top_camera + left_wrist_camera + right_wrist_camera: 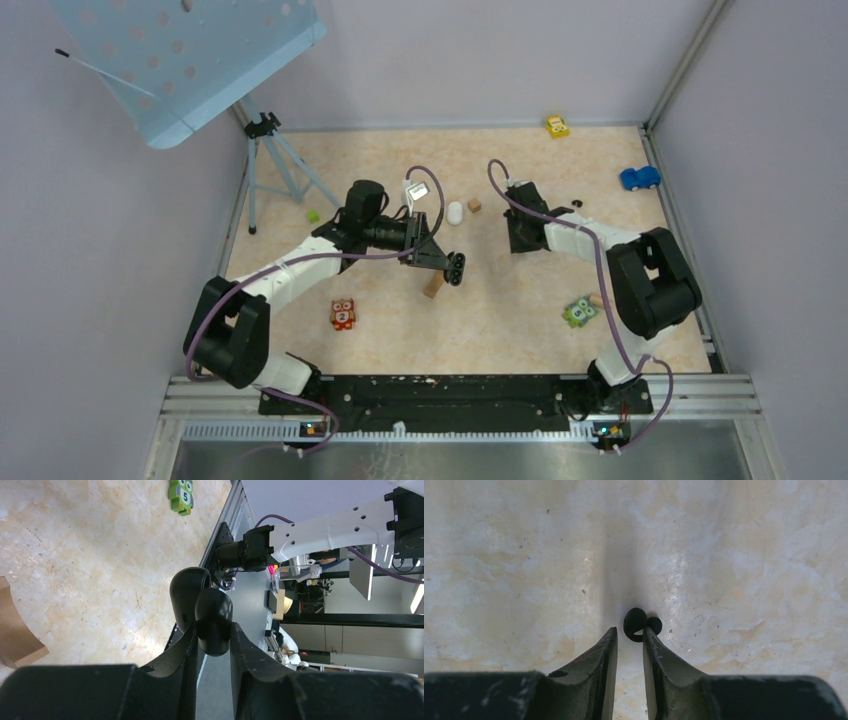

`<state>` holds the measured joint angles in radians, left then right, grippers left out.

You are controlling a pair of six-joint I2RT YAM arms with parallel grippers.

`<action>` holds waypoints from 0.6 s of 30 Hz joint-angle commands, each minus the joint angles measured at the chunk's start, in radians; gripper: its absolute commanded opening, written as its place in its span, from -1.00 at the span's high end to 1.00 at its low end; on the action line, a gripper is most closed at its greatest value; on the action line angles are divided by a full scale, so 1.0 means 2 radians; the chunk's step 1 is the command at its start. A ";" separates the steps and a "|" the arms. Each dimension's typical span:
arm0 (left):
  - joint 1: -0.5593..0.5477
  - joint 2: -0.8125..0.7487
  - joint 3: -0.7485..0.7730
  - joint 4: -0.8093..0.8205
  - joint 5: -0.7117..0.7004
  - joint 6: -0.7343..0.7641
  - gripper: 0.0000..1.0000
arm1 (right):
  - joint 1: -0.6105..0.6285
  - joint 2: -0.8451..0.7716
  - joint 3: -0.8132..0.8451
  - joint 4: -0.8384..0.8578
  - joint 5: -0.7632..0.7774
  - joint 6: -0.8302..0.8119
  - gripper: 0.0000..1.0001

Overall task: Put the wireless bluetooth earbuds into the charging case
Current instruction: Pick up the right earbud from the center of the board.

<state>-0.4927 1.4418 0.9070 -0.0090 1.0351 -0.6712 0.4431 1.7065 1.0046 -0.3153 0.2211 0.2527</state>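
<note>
Black charging case (455, 267) — open, in left jaws; 1 black earbud (641, 623) — on tabletop (749, 555), by right jaws.

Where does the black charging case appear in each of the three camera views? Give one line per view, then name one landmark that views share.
Top external: the black charging case is just right of centre, held in the left end effector.
Left wrist: centre of the picture, gripped.
Right wrist: not in it; only a black earbud on the table.
Shared landmark: the green owl block, in the top and left wrist views.
</note>
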 commanded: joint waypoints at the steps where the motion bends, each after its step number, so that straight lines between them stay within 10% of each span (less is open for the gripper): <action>1: 0.000 -0.018 0.001 0.015 0.004 0.001 1.00 | 0.000 0.000 0.017 0.016 0.030 -0.010 0.57; 18: 0.000 -0.017 0.008 0.014 0.006 -0.002 1.00 | -0.018 0.000 0.039 0.002 0.059 0.000 1.00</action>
<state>-0.4927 1.4403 0.9070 -0.0086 1.0351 -0.6781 0.4362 1.7218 1.0439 -0.3069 0.2977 0.2451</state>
